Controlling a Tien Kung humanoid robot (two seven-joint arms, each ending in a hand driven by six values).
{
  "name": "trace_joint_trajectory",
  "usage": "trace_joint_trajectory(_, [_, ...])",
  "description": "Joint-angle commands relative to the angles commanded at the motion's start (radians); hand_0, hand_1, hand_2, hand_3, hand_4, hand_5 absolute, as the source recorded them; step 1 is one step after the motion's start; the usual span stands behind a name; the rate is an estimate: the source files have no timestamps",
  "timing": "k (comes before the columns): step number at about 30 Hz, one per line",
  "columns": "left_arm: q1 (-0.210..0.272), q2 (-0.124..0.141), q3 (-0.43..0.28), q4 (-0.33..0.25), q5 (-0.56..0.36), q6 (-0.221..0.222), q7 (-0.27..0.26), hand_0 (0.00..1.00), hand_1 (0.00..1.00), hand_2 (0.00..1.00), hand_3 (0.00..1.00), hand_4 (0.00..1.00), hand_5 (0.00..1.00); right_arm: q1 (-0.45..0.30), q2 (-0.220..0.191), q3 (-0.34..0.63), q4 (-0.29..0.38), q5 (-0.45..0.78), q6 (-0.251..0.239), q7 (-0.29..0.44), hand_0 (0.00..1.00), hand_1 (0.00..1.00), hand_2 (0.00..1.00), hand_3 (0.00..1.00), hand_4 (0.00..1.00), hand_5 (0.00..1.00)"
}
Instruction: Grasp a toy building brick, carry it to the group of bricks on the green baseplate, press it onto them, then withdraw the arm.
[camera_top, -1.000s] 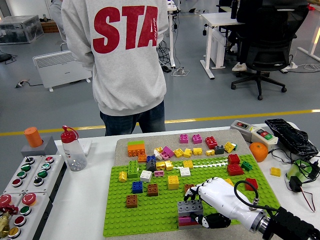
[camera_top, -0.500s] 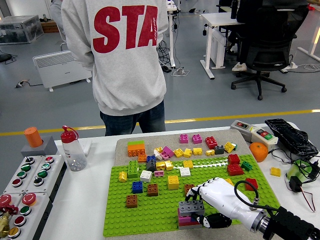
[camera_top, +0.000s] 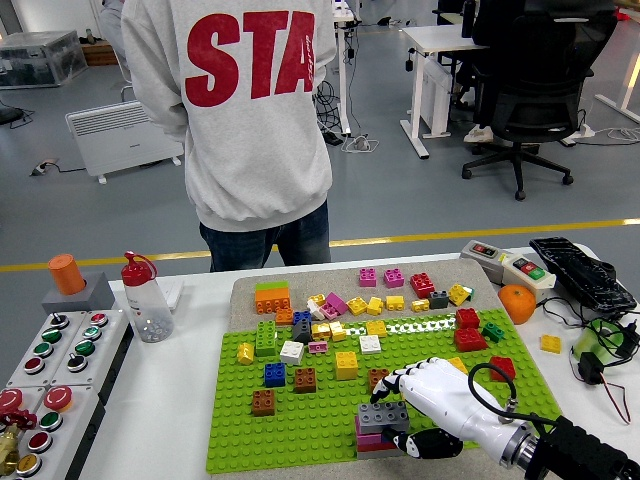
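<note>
My right hand, white with black joints, reaches in from the lower right over the green baseplate. Its fingers are curled on a grey brick, which sits on a pink and red stack near the plate's front edge. The thumb lies beside the stack on the right. Many loose bricks lie further back on the plate, among them a brown brick, a blue brick and a yellow brick. My left arm is out of sight.
A person in a grey sweatshirt stands at the far side, back turned. At the left are a button panel, a clear bottle with red cap and an orange cup. An orange, a switch box and cables lie right.
The right hand and the grey brick have barely moved. Nothing else has moved.
</note>
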Motion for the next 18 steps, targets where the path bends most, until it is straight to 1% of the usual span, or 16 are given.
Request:
trace_joint_trajectory(9, [0.002,-0.001,0.000,0.000,0.001,0.000,0.000,0.657,0.683,0.709,0.578,0.303,0.998,-0.008,0.003,0.008,0.003,0.003,0.003,-0.007,0.519,0.631,0.656,0.680,0.664,0.092])
trace_joint_trajectory(10, [0.002,-0.001,0.000,0.000,0.000,0.000,0.000,0.657,0.683,0.709,0.578,0.303,0.998,-0.008,0.003,0.008,0.004,0.003,0.004,-0.008,0.521,0.635,0.663,0.682,0.677,0.107])
trace_joint_trajectory(18, [0.002,0.000,0.002,0.000,-0.003,0.000,-0.001,0.657,0.683,0.709,0.578,0.303,0.998,-0.009,0.001,0.012,0.011,0.004,0.010,-0.016,0.525,0.639,0.669,0.693,0.689,0.119])
